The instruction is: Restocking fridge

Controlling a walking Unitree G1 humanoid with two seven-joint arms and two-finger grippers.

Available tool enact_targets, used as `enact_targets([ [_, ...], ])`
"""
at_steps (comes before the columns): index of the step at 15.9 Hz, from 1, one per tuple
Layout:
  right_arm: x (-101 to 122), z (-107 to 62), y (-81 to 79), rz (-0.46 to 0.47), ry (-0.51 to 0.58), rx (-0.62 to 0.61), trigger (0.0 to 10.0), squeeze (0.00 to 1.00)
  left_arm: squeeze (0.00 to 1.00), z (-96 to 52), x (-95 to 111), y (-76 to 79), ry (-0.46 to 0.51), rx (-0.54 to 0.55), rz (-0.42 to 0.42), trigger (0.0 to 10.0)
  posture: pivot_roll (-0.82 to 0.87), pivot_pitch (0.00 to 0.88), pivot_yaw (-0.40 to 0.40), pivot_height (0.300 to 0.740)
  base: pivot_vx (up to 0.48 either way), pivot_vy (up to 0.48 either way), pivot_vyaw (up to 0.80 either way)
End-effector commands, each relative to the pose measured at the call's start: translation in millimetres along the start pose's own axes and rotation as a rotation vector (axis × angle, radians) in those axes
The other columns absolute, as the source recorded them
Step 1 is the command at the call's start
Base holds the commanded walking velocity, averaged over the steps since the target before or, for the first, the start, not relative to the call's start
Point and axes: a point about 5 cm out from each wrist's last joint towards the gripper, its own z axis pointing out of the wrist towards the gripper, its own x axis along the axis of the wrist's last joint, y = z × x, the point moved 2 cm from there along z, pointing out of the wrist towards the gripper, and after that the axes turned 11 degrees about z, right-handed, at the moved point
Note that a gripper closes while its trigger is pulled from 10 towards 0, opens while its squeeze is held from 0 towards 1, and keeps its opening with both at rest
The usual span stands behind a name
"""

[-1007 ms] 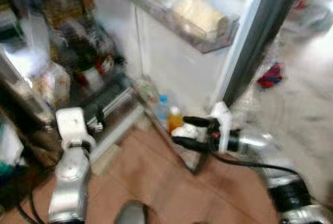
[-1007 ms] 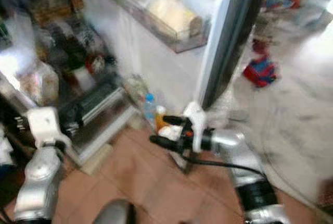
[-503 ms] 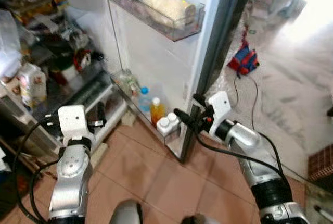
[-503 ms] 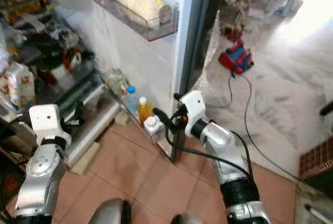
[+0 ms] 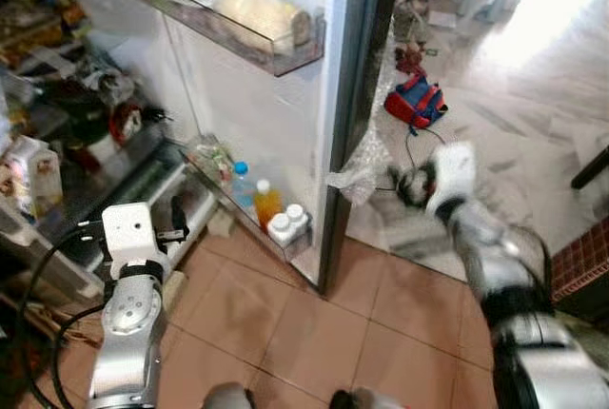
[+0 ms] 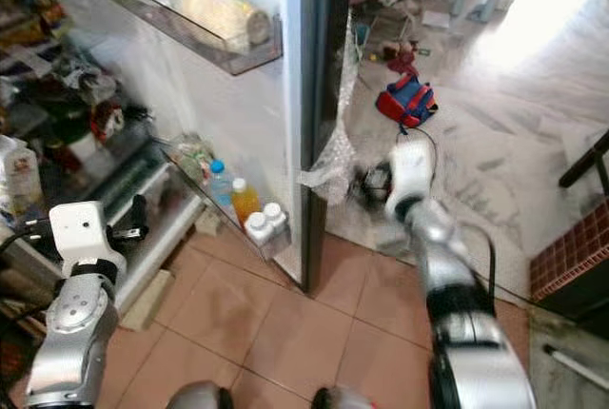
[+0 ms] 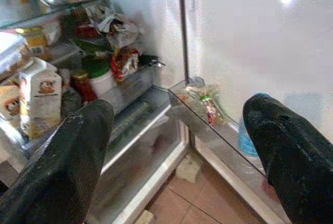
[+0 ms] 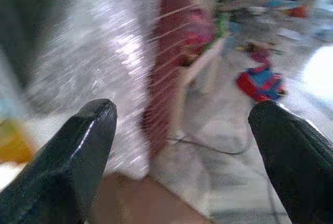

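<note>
Inspector: Fridge door (image 5: 352, 95) stands open. Its lower shelf holds two white-capped bottles (image 5: 287, 225) beside an orange bottle (image 5: 265, 203).

Operator: Grippers?

Inspector: Right gripper (image 8: 182, 130) is empty, fingers spread wide, blurred beyond the door's edge. Left gripper (image 7: 177, 146) is spread, facing the shelves (image 7: 130, 114).

Operator: Advice?

Inspector: I judge it should clear the hanging plastic wrap (image 5: 357, 171) before swinging.

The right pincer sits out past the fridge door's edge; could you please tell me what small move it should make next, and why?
Probably set the right pincer against the outer face of the fridge door, ready to push it shut: it is open and empty beside the door's edge, and bottles already stand in the lower door shelf.
</note>
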Motion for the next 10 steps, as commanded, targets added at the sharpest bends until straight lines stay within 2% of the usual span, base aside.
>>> enact_targets([
  [1,9,8.9,3.6,0.032,0.016,-0.069,10.0,0.00,0.00,-3.3,-1,-5.3,-0.005,0.011,0.024,10.0,0.14,0.029,-0.015,0.740,0.000,0.000,0.00],
  [4,22,21.1,-7.4,0.095,0.044,-0.063,10.0,0.00,0.00,-5.8,-2,-6.7,-0.011,0.014,0.032,10.0,0.16,0.033,-0.020,0.740,0.000,0.000,0.00],
  [5,30,33.4,-32.9,0.213,0.038,0.022,10.0,0.00,0.00,-7.8,-2,-7.0,-0.014,0.014,0.035,10.0,0.16,0.035,-0.023,0.740,0.000,0.000,0.00],
  [10,39,41.7,-94.8,0.308,0.043,0.325,10.0,0.00,0.00,-10.4,-3,-5.3,-0.018,0.003,0.034,10.0,0.17,0.033,-0.023,0.740,0.000,0.000,0.00],
])
